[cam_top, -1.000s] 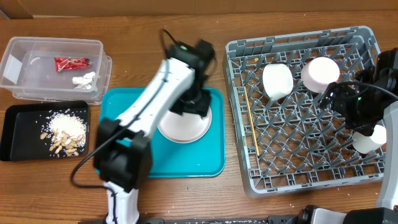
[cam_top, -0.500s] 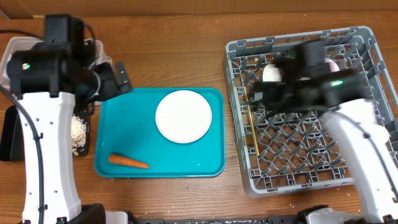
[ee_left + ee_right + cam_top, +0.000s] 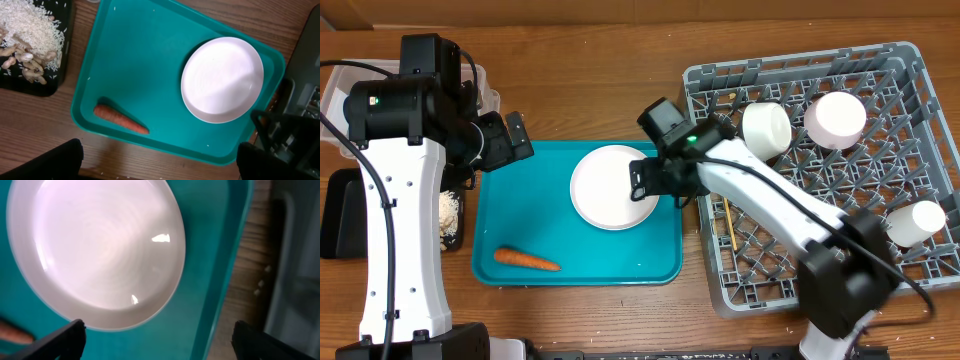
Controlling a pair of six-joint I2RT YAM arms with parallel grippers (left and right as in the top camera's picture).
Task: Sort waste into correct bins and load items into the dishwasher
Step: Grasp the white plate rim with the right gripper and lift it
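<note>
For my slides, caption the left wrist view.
White plate and carrot on the teal tray, food scraps in the black tray beside it.

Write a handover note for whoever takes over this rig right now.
Both open and empty: left tool by the far-left corner of the flat teal serving tray; right tool over the right rim of the round white flat plate on it.
Done: three white cups and a thin wooden chopstick in the grey lattice dish rack; beige-white food scraps in the black plastic tray.
To do: plate to rack; small orange carrot from tray to bin.
</note>
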